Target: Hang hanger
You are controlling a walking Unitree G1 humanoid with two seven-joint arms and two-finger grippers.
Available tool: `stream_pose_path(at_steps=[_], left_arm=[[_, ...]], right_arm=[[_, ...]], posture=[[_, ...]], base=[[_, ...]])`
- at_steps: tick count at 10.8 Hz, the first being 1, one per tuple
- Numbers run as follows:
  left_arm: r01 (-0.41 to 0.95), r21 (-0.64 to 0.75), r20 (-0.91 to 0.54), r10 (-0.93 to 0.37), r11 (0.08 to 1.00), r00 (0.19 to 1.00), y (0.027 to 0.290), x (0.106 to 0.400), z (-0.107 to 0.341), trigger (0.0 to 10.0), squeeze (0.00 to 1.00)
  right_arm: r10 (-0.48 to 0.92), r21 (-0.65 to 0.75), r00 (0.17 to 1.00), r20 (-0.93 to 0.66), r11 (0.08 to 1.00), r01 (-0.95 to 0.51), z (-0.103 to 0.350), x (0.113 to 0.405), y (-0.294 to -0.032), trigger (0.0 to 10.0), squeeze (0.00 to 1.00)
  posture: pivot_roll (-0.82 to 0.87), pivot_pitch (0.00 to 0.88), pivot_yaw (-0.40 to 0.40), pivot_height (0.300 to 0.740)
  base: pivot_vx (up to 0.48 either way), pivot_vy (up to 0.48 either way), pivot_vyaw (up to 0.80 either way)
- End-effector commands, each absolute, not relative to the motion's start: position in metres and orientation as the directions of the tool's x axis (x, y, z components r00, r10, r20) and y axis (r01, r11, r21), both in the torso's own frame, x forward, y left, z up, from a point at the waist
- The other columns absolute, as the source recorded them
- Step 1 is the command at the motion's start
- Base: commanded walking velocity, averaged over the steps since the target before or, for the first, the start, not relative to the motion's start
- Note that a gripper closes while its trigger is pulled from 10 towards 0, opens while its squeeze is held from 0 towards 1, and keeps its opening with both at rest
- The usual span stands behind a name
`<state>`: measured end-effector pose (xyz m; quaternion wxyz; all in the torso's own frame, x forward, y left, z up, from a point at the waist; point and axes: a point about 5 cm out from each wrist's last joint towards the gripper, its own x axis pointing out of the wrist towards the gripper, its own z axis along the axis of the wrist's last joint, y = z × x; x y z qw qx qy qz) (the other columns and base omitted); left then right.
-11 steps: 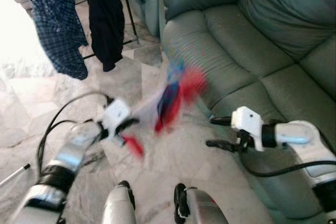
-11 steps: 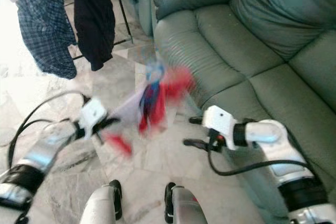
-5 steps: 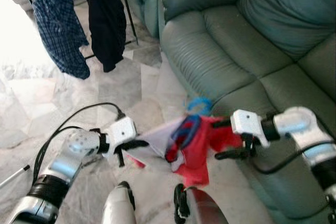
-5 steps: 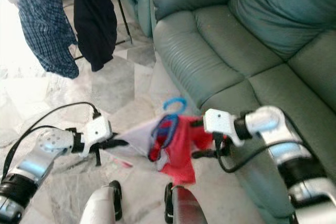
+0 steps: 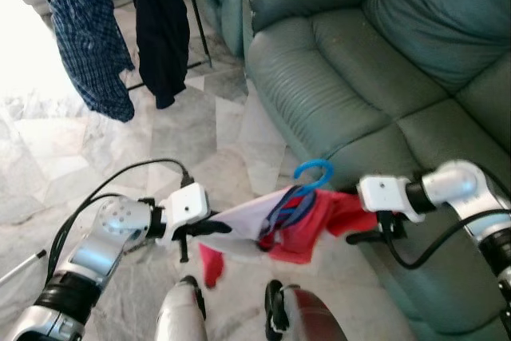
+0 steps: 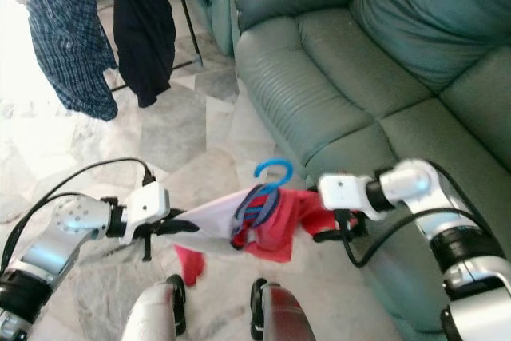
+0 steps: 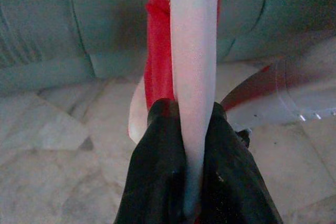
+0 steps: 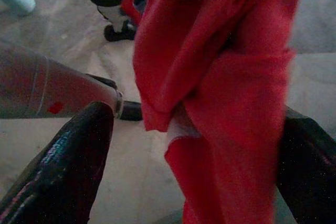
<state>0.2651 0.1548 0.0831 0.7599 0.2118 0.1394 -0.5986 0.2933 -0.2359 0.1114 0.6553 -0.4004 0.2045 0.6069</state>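
Observation:
A red and white garment (image 5: 299, 225) on a blue hanger, whose hook (image 5: 313, 172) stands upward, is stretched level between my two arms above the floor. My left gripper (image 5: 217, 229) is shut on the garment's white end; the left wrist view shows the white cloth (image 7: 191, 66) pinched between the black fingers (image 7: 157, 171). At the red end is my right gripper (image 5: 357, 216), which is open. In the right wrist view its fingers (image 8: 68, 166) stand wide apart with red cloth (image 8: 220, 93) hanging between them.
A green leather sofa (image 5: 375, 61) fills the right and back. At the back left stands a clothes rack (image 5: 196, 13) with a checked blue shirt (image 5: 92, 37) and a dark garment (image 5: 160, 25) hanging on it. Pale marble floor (image 5: 200, 133) lies between. My own legs (image 5: 180, 317) are below.
A second ago the garment swung blurred from my left gripper alone. It has since dropped and been spread sideways, with my right gripper now at its red end and the hook raised.

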Motion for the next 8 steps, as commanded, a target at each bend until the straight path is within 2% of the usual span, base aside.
stream_pose_path(at_steps=[1, 2, 3, 5, 8], left_arm=[[0.975, 0.151, -0.438, -0.872, 0.166, 0.216, 0.150, 0.262, 0.087, 0.0, 0.00], [0.977, 0.146, -0.429, -0.880, 0.156, 0.205, 0.146, 0.261, 0.090, 0.0, 0.00], [0.977, 0.148, -0.423, -0.883, 0.155, 0.204, 0.145, 0.261, 0.091, 0.0, 0.00], [0.978, 0.143, -0.420, -0.885, 0.155, 0.202, 0.142, 0.260, 0.091, 0.0, 0.00], [0.979, 0.135, -0.426, -0.883, 0.152, 0.196, 0.141, 0.259, 0.089, 0.0, 0.00]], right_arm=[[0.620, -0.287, 0.188, -0.762, -0.063, -0.956, 0.110, 0.293, -0.239, 10.0, 1.00], [0.613, -0.312, 0.216, -0.760, -0.053, -0.948, 0.105, 0.296, -0.241, 0.0, 0.61], [0.620, -0.318, 0.225, -0.752, -0.041, -0.947, 0.103, 0.297, -0.240, 0.0, 0.02], [0.672, -0.331, 0.208, -0.711, -0.059, -0.942, 0.103, 0.300, -0.226, 0.0, 0.00], [0.681, -0.320, 0.182, -0.709, -0.080, -0.944, 0.109, 0.303, -0.227, 0.0, 0.00]], posture=[[-0.02, 0.201, -0.040, 0.740], [-0.01, 0.200, -0.041, 0.740], [-0.01, 0.200, -0.041, 0.740], [-0.01, 0.200, -0.040, 0.740], [-0.01, 0.199, -0.040, 0.740]], base=[[0.000, 0.000, 0.00], [0.000, 0.000, 0.00], [0.000, 0.000, 0.00], [0.000, 0.000, 0.00], [0.000, 0.000, 0.00]])
